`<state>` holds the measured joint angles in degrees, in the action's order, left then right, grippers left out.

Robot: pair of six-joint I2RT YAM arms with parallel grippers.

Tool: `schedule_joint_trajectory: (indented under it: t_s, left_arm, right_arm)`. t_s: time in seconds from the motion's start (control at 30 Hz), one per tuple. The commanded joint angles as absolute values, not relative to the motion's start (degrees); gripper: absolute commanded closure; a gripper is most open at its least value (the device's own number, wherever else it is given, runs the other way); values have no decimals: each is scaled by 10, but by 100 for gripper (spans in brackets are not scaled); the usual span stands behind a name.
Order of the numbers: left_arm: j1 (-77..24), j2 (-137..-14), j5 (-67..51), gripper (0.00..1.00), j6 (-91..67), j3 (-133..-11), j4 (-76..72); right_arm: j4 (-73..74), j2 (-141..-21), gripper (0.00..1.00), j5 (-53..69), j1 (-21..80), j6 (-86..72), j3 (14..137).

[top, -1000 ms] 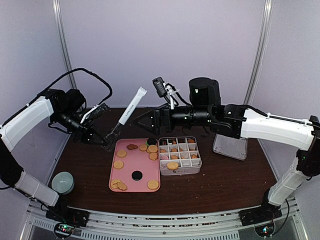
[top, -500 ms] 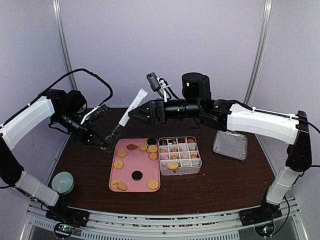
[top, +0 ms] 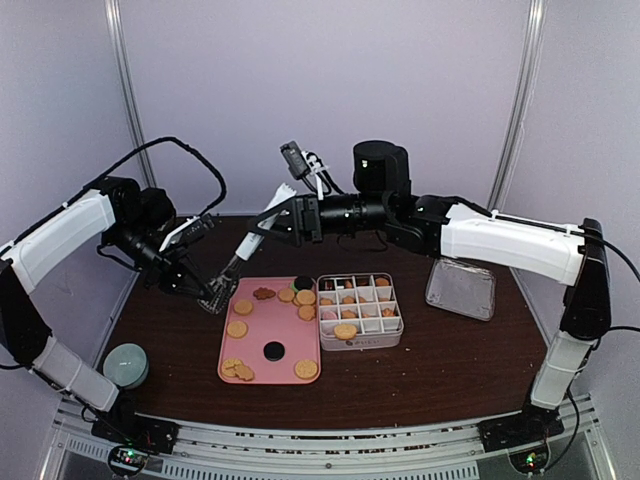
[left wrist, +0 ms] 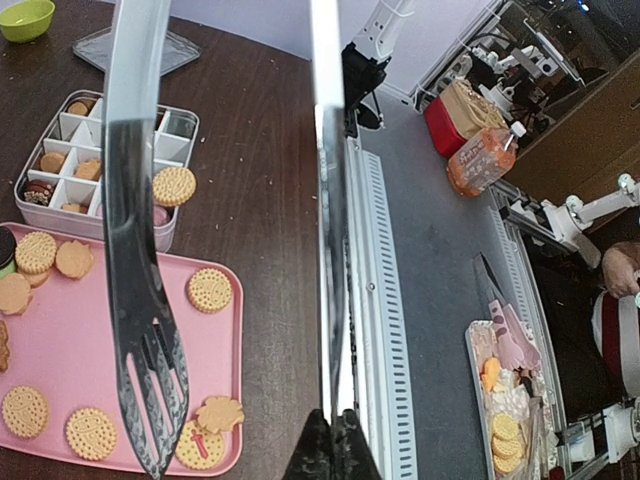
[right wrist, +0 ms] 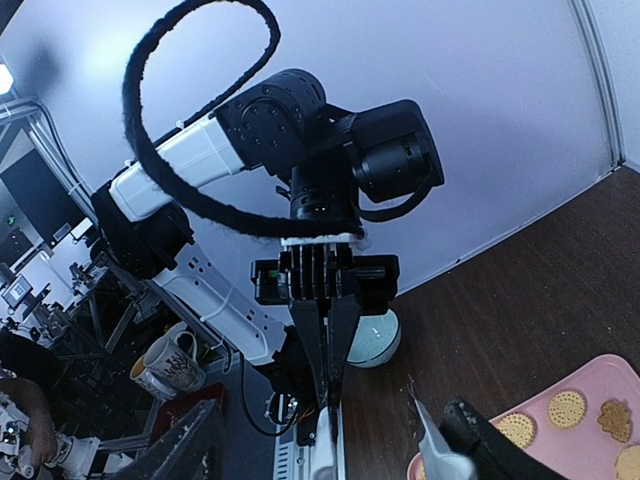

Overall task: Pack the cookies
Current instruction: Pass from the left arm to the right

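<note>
Golden round and flower cookies (top: 237,329) plus a dark one lie on a pink tray (top: 262,318); more fill the divided tin (top: 360,309). In the left wrist view the cookies (left wrist: 209,290) lie below the fork-tipped metal tongs (left wrist: 140,300). My left gripper (top: 210,290) (left wrist: 338,440) is shut on one thin arm of the tongs (top: 255,230), near their tips, left of the tray. My right gripper (top: 274,221) (right wrist: 335,445) is at the tongs' upper white end (right wrist: 328,455), open, with one finger on each side of it.
A clear lid (top: 460,290) lies right of the tin. A pale green bowl (top: 126,363) (right wrist: 375,340) sits at the table's near left corner. The left wrist view also shows a small yellow-green bowl (left wrist: 25,18) at the far edge.
My right arm has swung left across the back of the table to the tongs' upper end, its jaws narrowing. The left gripper and tongs have barely moved.
</note>
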<state>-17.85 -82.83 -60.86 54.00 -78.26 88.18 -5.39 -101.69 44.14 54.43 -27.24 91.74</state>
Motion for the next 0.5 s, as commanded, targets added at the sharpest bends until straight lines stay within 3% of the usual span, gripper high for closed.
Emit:
schedule_joint_trajectory:
  t_s: [0.0, 0.47]
  left_arm:
    - [-181, -833, -639, 100, 569, -800, 904]
    - [-199, -829, -627, 100, 602, -807, 947]
  right_arm:
    - [-63, -1026, 28, 489, 549, -278, 927]
    - [-25, -1073, 45, 540, 549, -290, 987]
